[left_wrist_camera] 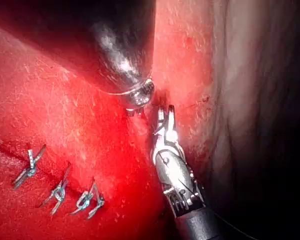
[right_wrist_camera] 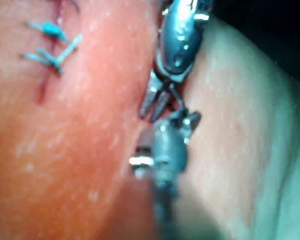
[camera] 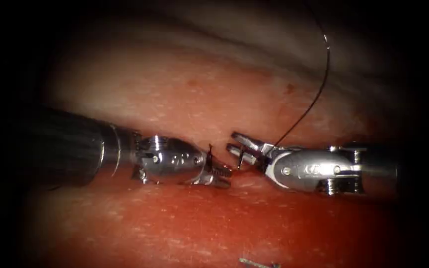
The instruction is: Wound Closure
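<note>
Both tools meet tip to tip over the cut in the tissue [camera: 199,89]. My left tool [camera: 219,174] comes in from the left. Its jaws stand slightly open, and a short dark end of thread sticks up beside them. My right tool [camera: 235,143] stands just right of it with its jaws open, holding nothing I can make out. Black thread [camera: 319,94] rises from behind the right tool's jaws and arcs up to the back right. The right tool [left_wrist_camera: 166,111] [right_wrist_camera: 154,105] shows spread jaws in both wrist views.
Red fluid wets the tissue in front of the tools. Cut ends of finished stitches [left_wrist_camera: 60,190] [right_wrist_camera: 52,55] lie along the closed part of the cut, and one shows at the front edge [camera: 259,263]. The left tool's dark shaft [left_wrist_camera: 120,50] runs in from the left edge.
</note>
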